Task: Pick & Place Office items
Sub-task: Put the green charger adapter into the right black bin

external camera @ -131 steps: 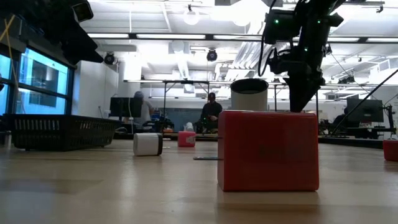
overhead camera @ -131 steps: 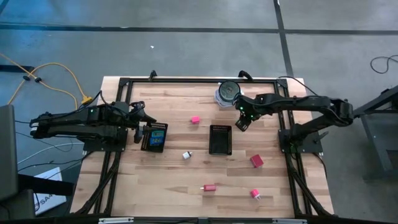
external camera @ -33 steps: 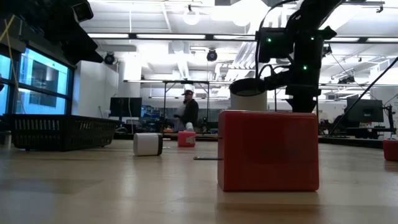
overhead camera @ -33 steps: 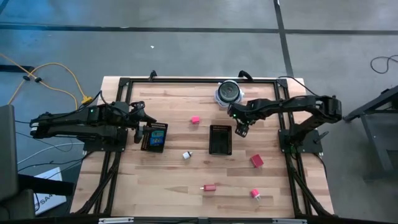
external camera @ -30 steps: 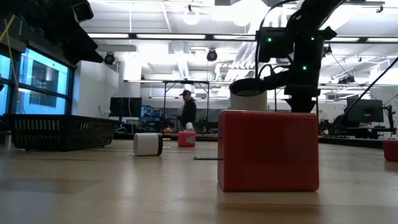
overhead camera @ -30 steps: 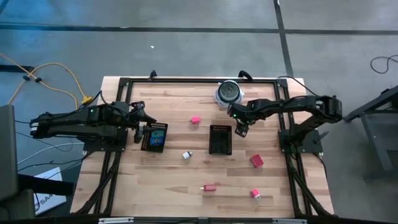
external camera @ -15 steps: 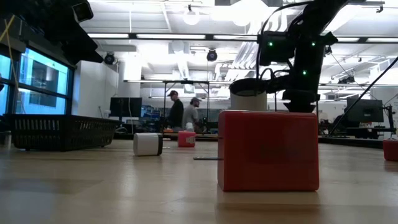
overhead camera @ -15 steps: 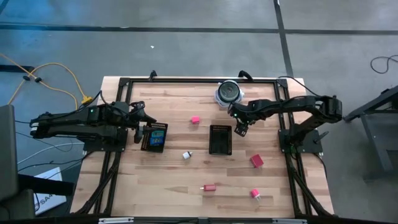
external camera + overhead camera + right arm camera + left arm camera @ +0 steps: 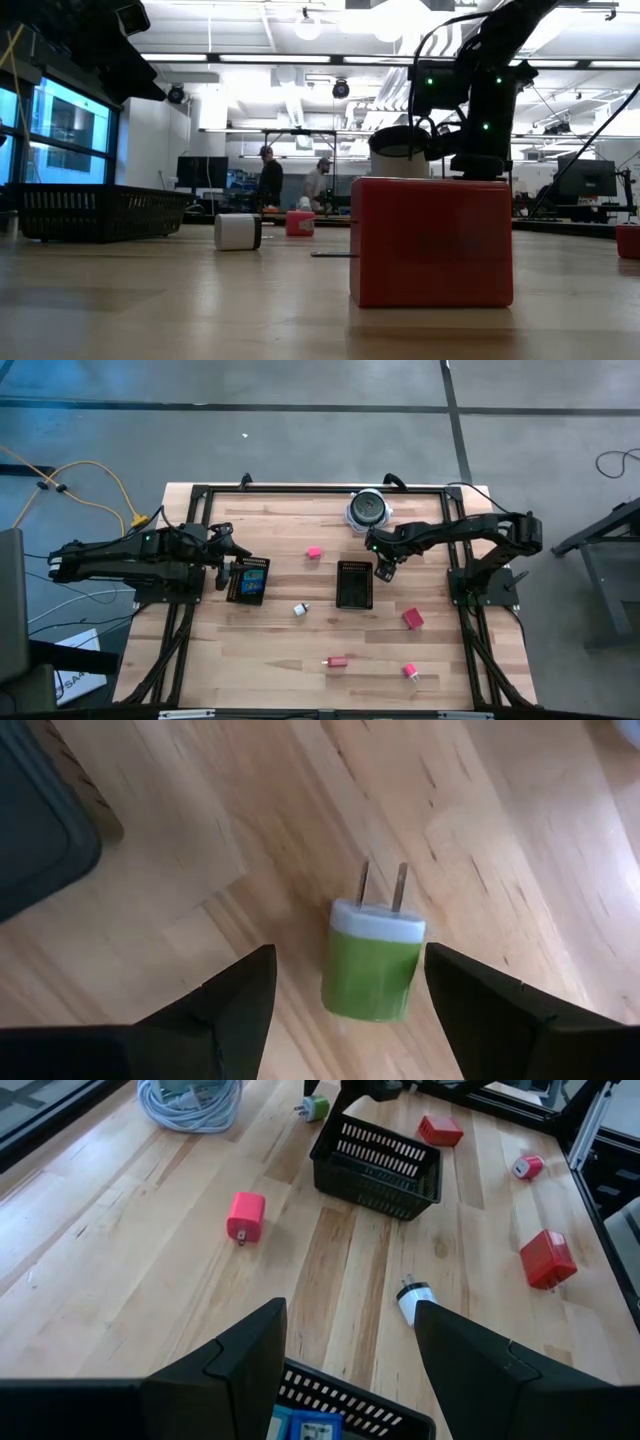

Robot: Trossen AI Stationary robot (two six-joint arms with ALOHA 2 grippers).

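Note:
A green plug charger (image 9: 372,970) lies flat on the wood, prongs pointing away from my right gripper (image 9: 347,960). That gripper hangs open just above it, one finger on either side, beside the centre mesh tray (image 9: 354,584). My left gripper (image 9: 350,1370) stands open over the left tray (image 9: 248,580), which holds blue pieces. Loose on the table lie a pink charger (image 9: 314,552), a white one (image 9: 299,609), a red block (image 9: 413,619), another red piece (image 9: 337,660) and a pink one (image 9: 410,672).
A round grey disc on a coil of white cable (image 9: 367,508) sits at the far edge behind my right arm. A black frame (image 9: 300,490) runs round the tabletop. In the low view the red block (image 9: 431,242) hides my right gripper's fingers.

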